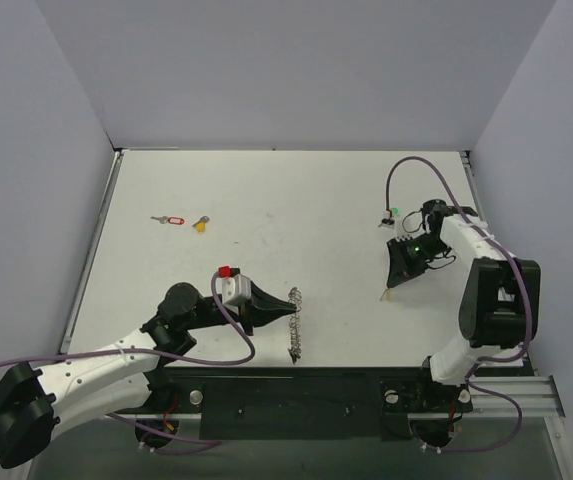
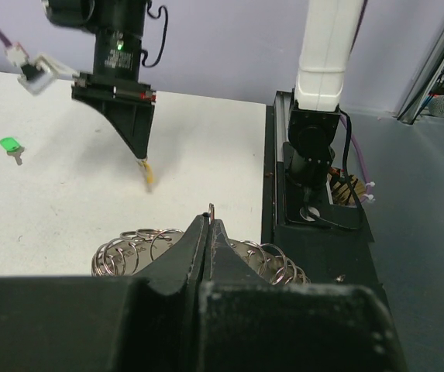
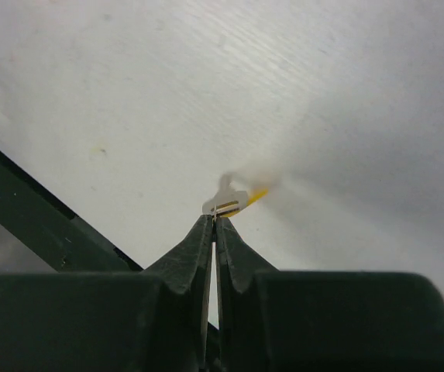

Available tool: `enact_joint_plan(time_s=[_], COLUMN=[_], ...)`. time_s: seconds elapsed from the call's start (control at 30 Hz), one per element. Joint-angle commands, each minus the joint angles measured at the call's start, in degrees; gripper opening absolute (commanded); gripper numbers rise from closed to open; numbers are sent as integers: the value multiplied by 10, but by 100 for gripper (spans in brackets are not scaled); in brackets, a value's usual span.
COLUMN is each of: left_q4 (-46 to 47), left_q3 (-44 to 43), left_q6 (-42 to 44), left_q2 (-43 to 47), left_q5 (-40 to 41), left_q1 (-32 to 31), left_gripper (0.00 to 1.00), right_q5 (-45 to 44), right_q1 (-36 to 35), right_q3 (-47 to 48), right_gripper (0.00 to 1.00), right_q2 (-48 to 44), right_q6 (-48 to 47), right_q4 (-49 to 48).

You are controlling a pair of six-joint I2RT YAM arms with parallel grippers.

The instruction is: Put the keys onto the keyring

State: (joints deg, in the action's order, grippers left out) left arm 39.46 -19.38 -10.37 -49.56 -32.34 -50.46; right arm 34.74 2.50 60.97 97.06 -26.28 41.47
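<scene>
Pinching a flat silver-and-yellow key [image 3: 225, 203], tapered black right jaws meet flush.

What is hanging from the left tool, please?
The keyring of silver links hangs from the shut left tool. Its middle is covered by the tool and cannot be seen.

The floppy silver keyring of small metal links [image 2: 129, 249] is partly hidden behind the black fingers of the left end effector [image 2: 210, 221]. The small silver key with a yellow head [image 3: 235, 198] looks blurry. Its lower part is tucked out of sight between the fingers of the right end effector [image 3: 215, 219].
</scene>
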Motion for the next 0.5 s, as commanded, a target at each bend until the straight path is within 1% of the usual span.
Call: enact_joint_plan(time_s=[0.0,0.03,0.07,0.1,0.13,0.17,0.2,0.23,0.27,0.3,0.33,0.37,0.4,0.43,0.47], left_q4=[64,70,74,89,101,128,140,149,148,136,129,114,110,108,109], left_q3=[-36,-44,-47,-51,-51,-51,-51,-57,-62,-78,-92,-99,-108,-109,-111], left_q6=[-13,-13,-14,-14,-14,-14,-11,-8,1,5,17,23,29,32,34], left_q2=[-11,-22,-26,-33,-37,-44,-47,-54,-56,-61,-66,-67,-70,-71,-72], left_q5=[3,3,3,3,5,9,10,10,10,6,3,2,2,3,3], left_q1=[4,4,4,4,4,4,5,4,4,4,4,4,3,2,0], left_gripper=[0,0,0,0,0,0,0,0,0,0,0,0,0,0,0], right_q5=[92,106,127,132,135,135,138,143,148,160,165,176,177,178,177], right_q1=[-21,-40,-43,-57,-62,-78,-87,-101,-111,-124,-131,-143,-154,-159,-173], right_q3=[27,39,49,74,92,129,145,182,196,225,235,248,252,253,254], right_gripper=[0,0,0,0,0,0,0,0,0,0,0,0,0,0,0], right_q2=[-131,-143,-167,-174,-186,-188,-193,-194,-194,-196,-201,-206,-218,-230,-235], right_q6=[-136,-169,-228,-251,-295,-309,-344,-387,-408,-463,-490,-546,-573,-619,-633], right_q4=[77,113,132,174,198,234,257,304,324,373,395,433,466,476,485])
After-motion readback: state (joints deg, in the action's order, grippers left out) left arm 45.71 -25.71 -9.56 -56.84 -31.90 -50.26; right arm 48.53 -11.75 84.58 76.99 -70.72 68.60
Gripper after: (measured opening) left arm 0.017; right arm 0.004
